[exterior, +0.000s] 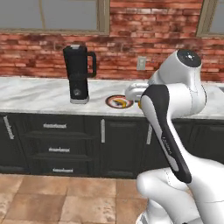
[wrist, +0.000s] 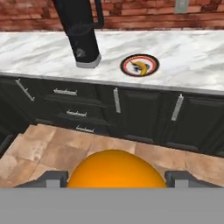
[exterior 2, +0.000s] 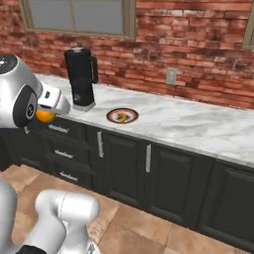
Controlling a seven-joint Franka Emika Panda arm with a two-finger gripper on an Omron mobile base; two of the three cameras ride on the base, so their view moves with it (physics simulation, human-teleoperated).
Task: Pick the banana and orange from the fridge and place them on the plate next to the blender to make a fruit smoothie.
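My gripper (wrist: 114,178) is shut on the orange (wrist: 116,168), a round bright-orange ball held between the two finger tips (wrist: 54,178). It hangs in front of the dark cabinets, short of the counter, and the orange (exterior 2: 45,115) also shows beside the hand. The plate (exterior: 110,100) (exterior 2: 132,115) (wrist: 153,64) lies on the marble counter, just right of the black blender (exterior: 78,72) (exterior 2: 81,77) (wrist: 83,33). A small yellow banana (exterior: 119,103) (exterior 2: 121,117) (wrist: 139,67) rests in the plate's centre. The fridge is out of view.
The marble counter (exterior: 35,94) (exterior 2: 198,124) runs along a red brick wall with an outlet (exterior 2: 171,76). Dark drawers and cabinet doors (wrist: 131,113) with metal handles stand below it. Tan floor tiles (wrist: 52,148) lie under the hand.
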